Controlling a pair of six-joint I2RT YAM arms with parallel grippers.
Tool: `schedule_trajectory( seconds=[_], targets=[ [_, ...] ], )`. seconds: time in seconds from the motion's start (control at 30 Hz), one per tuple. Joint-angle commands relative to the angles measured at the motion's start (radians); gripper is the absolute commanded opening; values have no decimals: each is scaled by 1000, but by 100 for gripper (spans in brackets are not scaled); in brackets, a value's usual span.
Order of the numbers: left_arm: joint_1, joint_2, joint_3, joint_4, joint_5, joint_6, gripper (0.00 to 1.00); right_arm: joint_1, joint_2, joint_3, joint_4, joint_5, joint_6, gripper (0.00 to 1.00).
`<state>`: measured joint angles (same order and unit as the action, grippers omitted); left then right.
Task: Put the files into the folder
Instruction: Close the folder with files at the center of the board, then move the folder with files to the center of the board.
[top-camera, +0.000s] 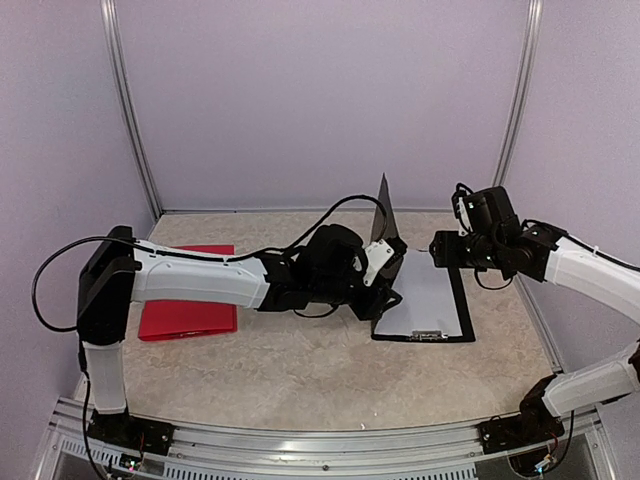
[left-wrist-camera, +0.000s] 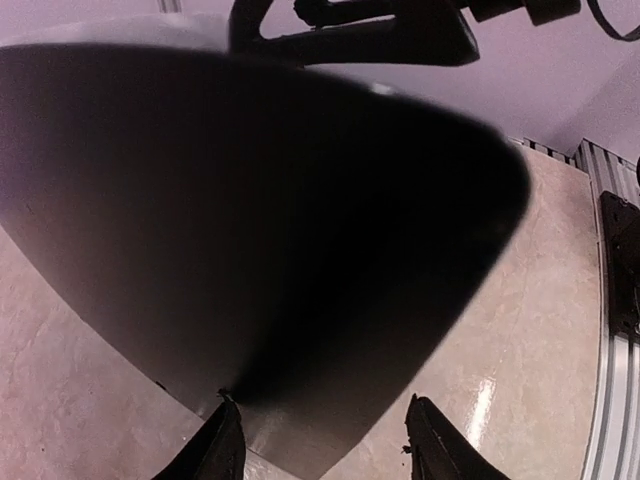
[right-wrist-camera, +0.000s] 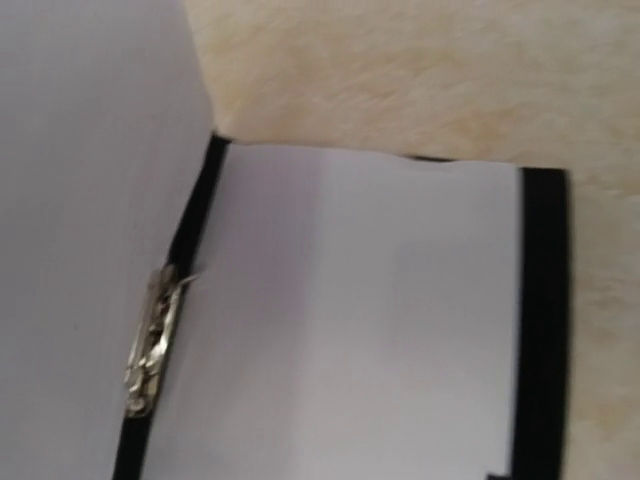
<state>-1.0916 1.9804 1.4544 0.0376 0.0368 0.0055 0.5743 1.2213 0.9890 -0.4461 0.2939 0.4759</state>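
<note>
A black folder (top-camera: 462, 300) lies open at centre right, and its cover (top-camera: 384, 212) stands nearly upright. A white sheet of the files (top-camera: 425, 295) lies flat inside it, behind a metal clip (top-camera: 428, 335). My left gripper (top-camera: 388, 295) is at the foot of the cover, on the folder's left side. In the left wrist view the dark cover (left-wrist-camera: 260, 230) fills the frame, and its lower edge sits between the spread fingers of the left gripper (left-wrist-camera: 325, 445). My right gripper (top-camera: 442, 250) hovers over the folder's far edge. Its wrist view shows the files (right-wrist-camera: 380, 320), the clip (right-wrist-camera: 150, 345) and the folder's rim (right-wrist-camera: 543, 300), but no fingers.
A red folder (top-camera: 190, 305) lies flat at the left, under the left arm. Purple walls with metal posts (top-camera: 520, 100) close in the back and sides. An aluminium rail (top-camera: 330, 440) runs along the near edge.
</note>
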Motion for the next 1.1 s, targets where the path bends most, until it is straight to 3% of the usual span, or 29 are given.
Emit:
schedule_trajectory(
  seconds=[0.0,0.27,0.43,0.6,0.7,1.07],
  targets=[
    [-26,88,132,-128,88,94,54,-38,-48,49,-108,78,-6,69],
    [-31,221,267,-205,144,115,64,-99,-101,111,-222,202,-29,71],
    [-31,212,242,-197,140,121,79,-137,-120,119,-229,192,-53,73],
    [-32,216,241,-208,129,120,87,-143,-74,84,-179,113,-66,74],
    [-30,195,206,-199,93,107,98,-154,-34,35,-108,54,-68,76],
    [-32,-12,-5,-171,-222,6,99,-318,161,-146,170,-227,-82,79]
  ],
)
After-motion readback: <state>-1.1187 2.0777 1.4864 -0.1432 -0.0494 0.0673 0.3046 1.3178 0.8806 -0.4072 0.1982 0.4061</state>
